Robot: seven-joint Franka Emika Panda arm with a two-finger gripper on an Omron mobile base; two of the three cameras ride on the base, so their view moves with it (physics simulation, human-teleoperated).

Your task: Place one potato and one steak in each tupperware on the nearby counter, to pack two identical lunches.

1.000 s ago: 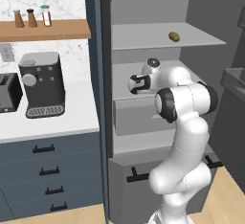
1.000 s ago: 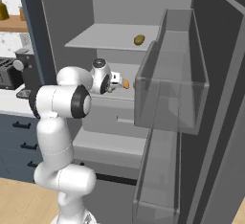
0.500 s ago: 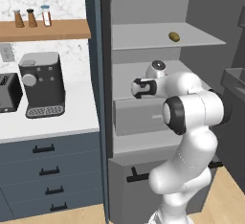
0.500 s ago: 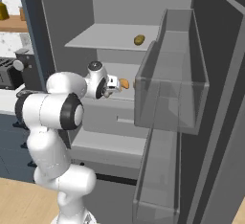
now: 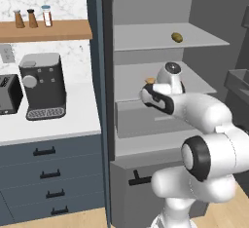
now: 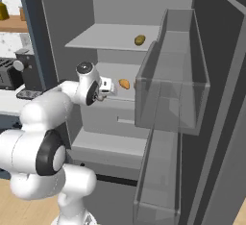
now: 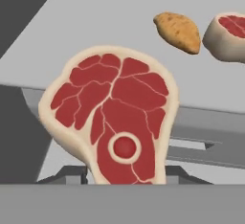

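My gripper (image 7: pixel 125 176) is shut on a raw red steak (image 7: pixel 115 122) with a pale fat rim, which hangs upright and hides most of the fingers. Behind it, on the fridge's middle shelf (image 7: pixel 95 36), lie an orange-brown potato (image 7: pixel 178 31) and a second steak (image 7: pixel 229 34), cut off by the right edge. In the base views the gripper (image 6: pixel 109 87) hovers at the front of that shelf, just left of the potato (image 6: pixel 124 83). Another potato (image 5: pixel 177 37) (image 6: pixel 140 40) rests on the top shelf. The white counter (image 5: pixel 73 120) is to the left.
The open fridge door with its clear bins (image 6: pixel 173 89) stands close on the right. A coffee machine (image 5: pixel 43 85) and a toaster (image 5: pixel 9 93) stand on the counter. Bottles sit on the wooden wall shelf (image 5: pixel 48 29). Dark drawers (image 5: pixel 48 173) lie under the counter.
The arm's elbow has swung lower and nearer the cameras. The hand, still holding the steak, has drawn back slightly from the middle shelf.
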